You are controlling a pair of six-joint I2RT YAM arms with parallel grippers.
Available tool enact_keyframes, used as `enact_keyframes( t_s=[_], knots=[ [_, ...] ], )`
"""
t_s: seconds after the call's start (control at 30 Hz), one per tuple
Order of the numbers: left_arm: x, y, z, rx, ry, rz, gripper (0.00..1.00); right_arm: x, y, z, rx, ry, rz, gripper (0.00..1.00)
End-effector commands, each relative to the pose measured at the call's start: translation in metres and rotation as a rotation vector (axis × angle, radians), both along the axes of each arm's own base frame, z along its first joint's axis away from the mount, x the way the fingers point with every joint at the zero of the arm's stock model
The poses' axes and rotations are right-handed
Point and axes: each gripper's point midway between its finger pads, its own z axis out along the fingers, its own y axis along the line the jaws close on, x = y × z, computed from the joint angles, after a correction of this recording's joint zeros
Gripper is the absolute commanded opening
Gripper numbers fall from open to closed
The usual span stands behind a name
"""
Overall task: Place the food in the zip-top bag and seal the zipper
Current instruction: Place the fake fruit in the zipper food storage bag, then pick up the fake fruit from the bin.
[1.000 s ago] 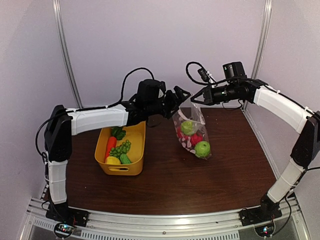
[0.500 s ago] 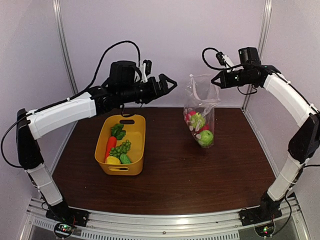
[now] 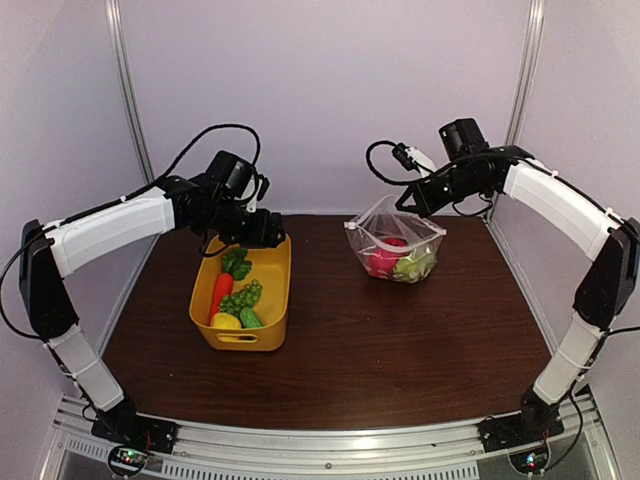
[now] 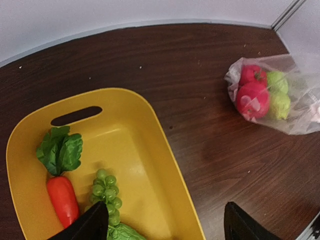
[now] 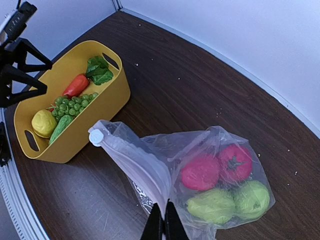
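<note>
Zip-top bag [image 5: 200,142]: crinkly, clear | right tool [image 5: 160,223]: pinching it | left tool [image 4: 165,222]: spread above yellow basket [image 4: 140,145]

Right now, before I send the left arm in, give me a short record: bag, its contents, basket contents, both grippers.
bag: zip-top bag, lower part on the table, mouth looks unsealed
in bag: two red fruits, two green fruits
basket: yellow basket holding carrot, grapes, lemon, cucumber
left gripper: open, empty, above the basket
right gripper: shut on the bag's mouth edge
</note>
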Motion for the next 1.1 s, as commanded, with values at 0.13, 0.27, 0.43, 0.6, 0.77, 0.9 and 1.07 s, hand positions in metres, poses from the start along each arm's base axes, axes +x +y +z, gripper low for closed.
enact_keyframes(
  t_s=[0.13,0.27,0.43,0.6,0.77,0.9,1.07],
  knots=[
    [-0.02,0.033,-0.072,0.294,0.187,-0.019,0.82,-0.005,0.014,0.008,0.098,0.032,0.034,0.0],
    [-0.027,0.043,-0.091,0.371,0.254,-0.014,0.82,-0.007,0.012,0.009,0.094,0.024,0.028,0.0],
    [-0.029,0.059,-0.104,0.461,0.299,0.009,0.77,-0.008,0.012,0.006,0.093,0.029,0.031,0.0],
    [-0.03,0.068,-0.117,0.499,0.341,-0.004,0.73,-0.009,0.013,0.003,0.096,0.038,0.035,0.0],
    [-0.024,0.07,-0.134,0.518,0.378,-0.036,0.73,-0.009,0.014,0.002,0.1,0.043,0.038,0.0],
    [-0.016,0.076,-0.149,0.529,0.408,-0.036,0.68,-0.01,0.013,0.0,0.097,0.047,0.038,0.0],
    [-0.009,0.081,-0.166,0.542,0.43,-0.031,0.62,-0.012,0.01,-0.002,0.086,0.038,0.031,0.0]
  ],
)
